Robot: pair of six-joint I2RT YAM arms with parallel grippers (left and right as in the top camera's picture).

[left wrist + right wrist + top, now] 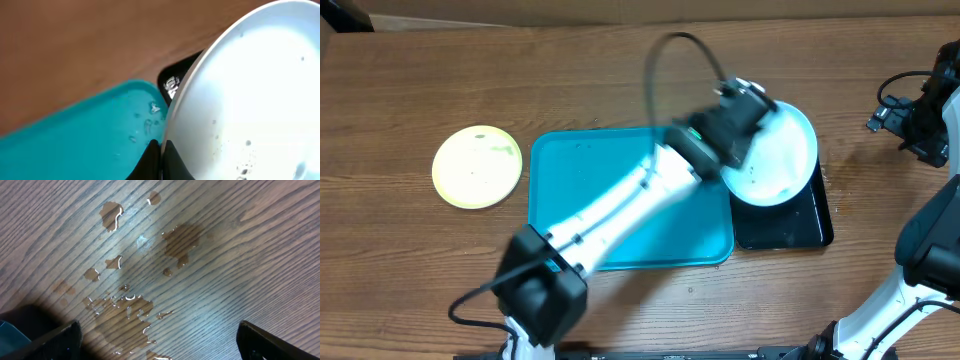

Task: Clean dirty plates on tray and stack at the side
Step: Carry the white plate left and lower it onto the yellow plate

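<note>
Presumably mid-cleaning, our left claw (161, 151) pinches the pale plate (782, 152) over the black tray; right claw (160, 344) gapes empty; next, stack it.

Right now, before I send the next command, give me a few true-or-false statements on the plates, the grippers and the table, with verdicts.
1. The left gripper is shut on the rim of a pale plate over the black tray. True.
2. The yellow-green plate lies in the turquoise tray. False: it lies on the table, left of the tray.
3. The right gripper is open and empty. True.
4. The wood below the right gripper is dry. False: water puddles lie there.
</note>
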